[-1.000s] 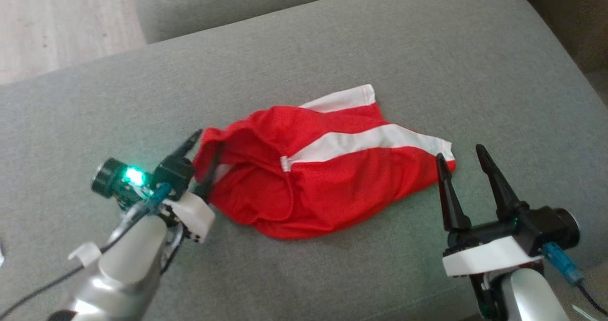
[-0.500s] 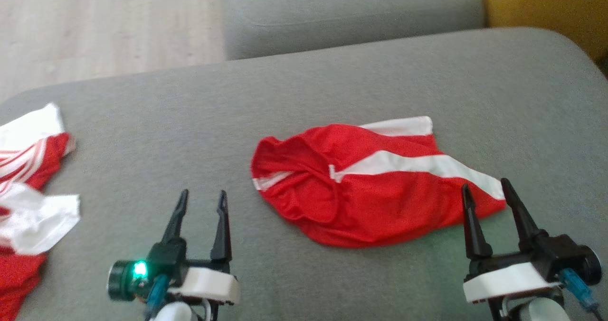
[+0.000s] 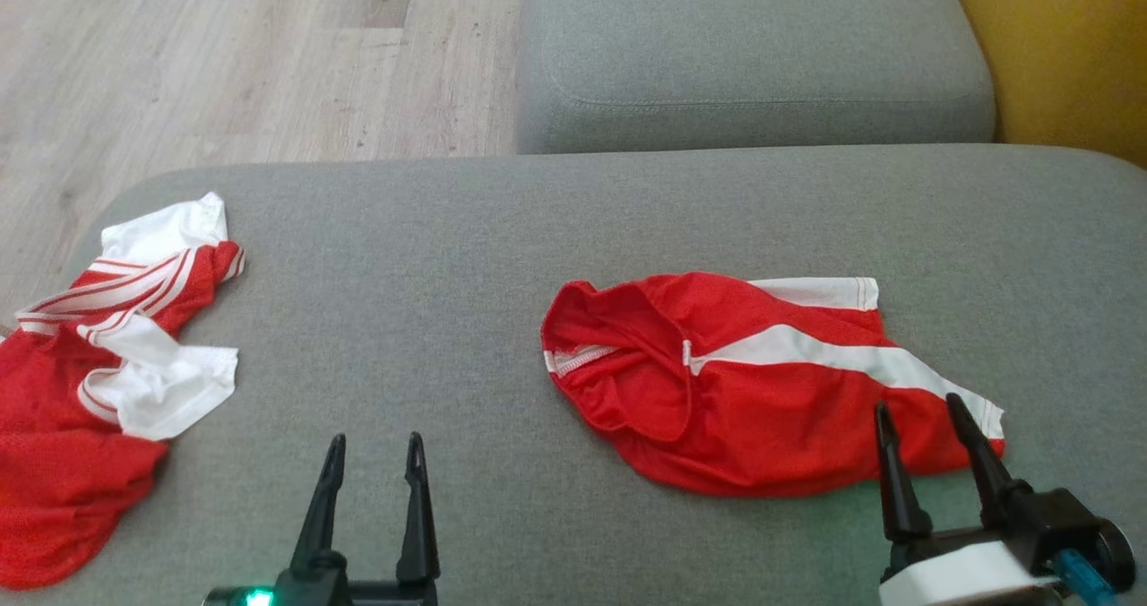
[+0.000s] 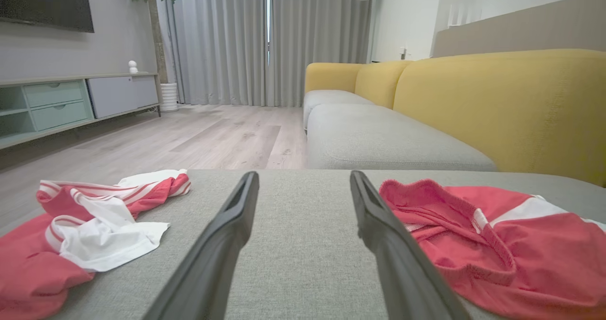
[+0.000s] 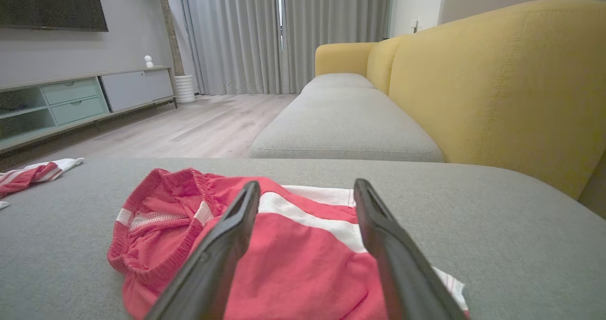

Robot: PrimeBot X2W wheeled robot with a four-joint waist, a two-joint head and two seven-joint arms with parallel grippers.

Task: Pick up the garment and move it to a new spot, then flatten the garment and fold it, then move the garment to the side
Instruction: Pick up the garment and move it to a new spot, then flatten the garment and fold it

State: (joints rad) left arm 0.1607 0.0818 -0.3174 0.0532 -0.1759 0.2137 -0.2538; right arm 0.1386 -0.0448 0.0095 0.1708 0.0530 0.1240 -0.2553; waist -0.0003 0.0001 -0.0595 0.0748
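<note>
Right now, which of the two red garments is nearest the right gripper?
The red shorts with the white stripe, lying right by the right gripper. The other red-and-white garment lies crumpled at the left edge of the cushion.

The shorts point(image 3: 762, 391) lie on the cushion point(image 3: 403, 256), directly before the right end effector point(image 3: 918, 406) and ahead-right of the left end effector point(image 3: 376, 440). A shirt point(image 3: 107, 364) lies on the same cushion, well left of the left end effector.

A pale wood floor point(image 4: 213, 135) is flanked by a yellow-backed grey sofa point(image 4: 497, 102), grey curtains point(image 4: 227, 40) and a media unit point(image 4: 71, 102).
</note>
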